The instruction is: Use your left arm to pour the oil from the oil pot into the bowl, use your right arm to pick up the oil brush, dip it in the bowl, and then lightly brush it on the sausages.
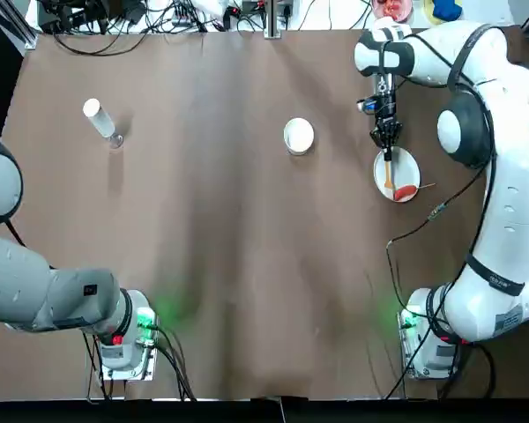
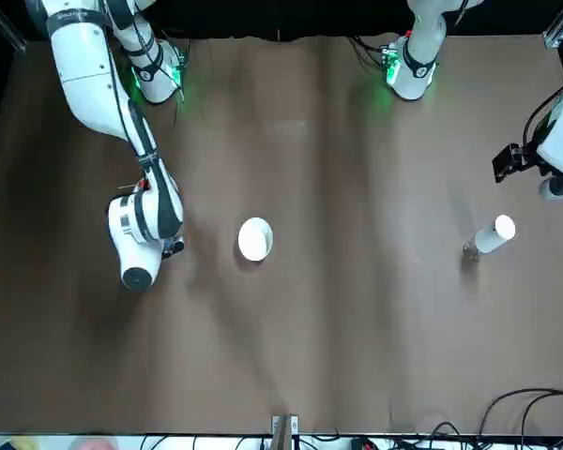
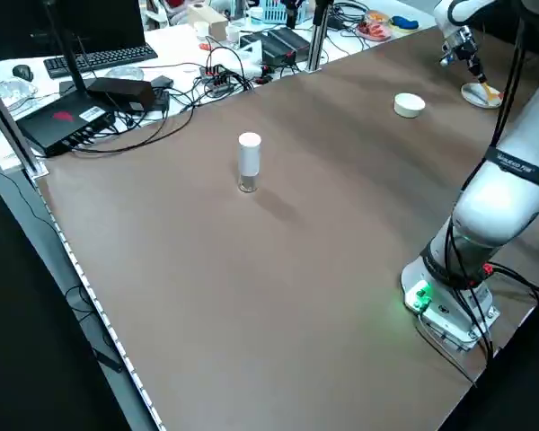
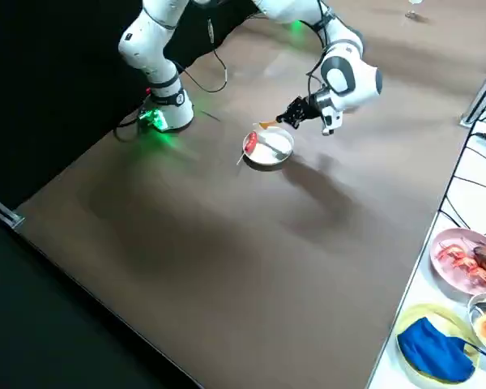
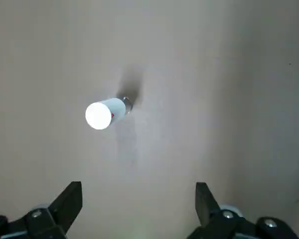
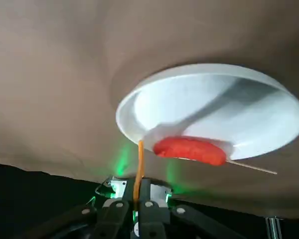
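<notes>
Oil brush (image 1: 388,170) in right tool (image 1: 386,141) over plate (image 1: 407,159)

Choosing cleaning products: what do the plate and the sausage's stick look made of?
The plate looks like glossy white ceramic or melamine; its rim catches soft highlights. The stick looks like bare pale wood, thin and matte. The right claw holds the oil brush over it.

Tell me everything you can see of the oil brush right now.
The oil brush is a thin yellow-orange stick. The right gripper is shut on its handle end, and its far tip reaches down over the white plate beside the red sausage. In the right wrist view it runs straight out from between the fingers to the plate's rim. Whether the tip touches the plate cannot be told. No bristles can be made out.
</notes>
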`<state>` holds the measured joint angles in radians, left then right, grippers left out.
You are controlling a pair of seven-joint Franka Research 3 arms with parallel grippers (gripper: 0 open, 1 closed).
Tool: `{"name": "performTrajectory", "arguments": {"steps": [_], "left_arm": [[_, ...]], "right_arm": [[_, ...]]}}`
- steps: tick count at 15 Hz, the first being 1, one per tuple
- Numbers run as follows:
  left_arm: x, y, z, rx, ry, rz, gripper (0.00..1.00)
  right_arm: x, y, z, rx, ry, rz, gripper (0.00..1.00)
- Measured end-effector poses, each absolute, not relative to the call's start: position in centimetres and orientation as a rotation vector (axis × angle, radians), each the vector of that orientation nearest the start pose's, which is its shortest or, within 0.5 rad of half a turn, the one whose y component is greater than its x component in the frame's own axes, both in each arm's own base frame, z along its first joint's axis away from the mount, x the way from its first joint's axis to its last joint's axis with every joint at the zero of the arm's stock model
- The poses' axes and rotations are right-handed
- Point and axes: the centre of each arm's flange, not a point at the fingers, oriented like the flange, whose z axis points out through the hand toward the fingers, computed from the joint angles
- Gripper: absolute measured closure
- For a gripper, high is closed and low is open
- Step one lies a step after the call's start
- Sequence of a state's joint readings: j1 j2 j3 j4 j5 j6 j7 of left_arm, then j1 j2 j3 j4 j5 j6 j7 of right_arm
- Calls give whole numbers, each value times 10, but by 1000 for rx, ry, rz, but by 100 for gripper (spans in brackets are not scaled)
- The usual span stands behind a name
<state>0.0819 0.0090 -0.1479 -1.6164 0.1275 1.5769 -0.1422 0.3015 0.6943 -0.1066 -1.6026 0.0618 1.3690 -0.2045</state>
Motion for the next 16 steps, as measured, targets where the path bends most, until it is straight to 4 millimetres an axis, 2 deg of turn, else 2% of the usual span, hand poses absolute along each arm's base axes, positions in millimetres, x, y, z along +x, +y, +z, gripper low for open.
{"name": "performTrajectory", "arguments": {"steps": [6, 9, 12, 16], "left_arm": [[556, -24, 599, -3024, -124, 54, 0], [556, -24, 599, -3023, -133, 54, 0], [556, -21, 599, -3023, -139, 56, 0], [556, -20, 599, -3025, -142, 57, 0]], "right_arm": [[577, 59, 200, -2857, -508, 1416, 95], [588, 38, 209, -2899, -538, 1397, 95], [598, 35, 219, -2947, -574, 1372, 95], [600, 56, 214, -2957, -637, 1331, 95]]}}
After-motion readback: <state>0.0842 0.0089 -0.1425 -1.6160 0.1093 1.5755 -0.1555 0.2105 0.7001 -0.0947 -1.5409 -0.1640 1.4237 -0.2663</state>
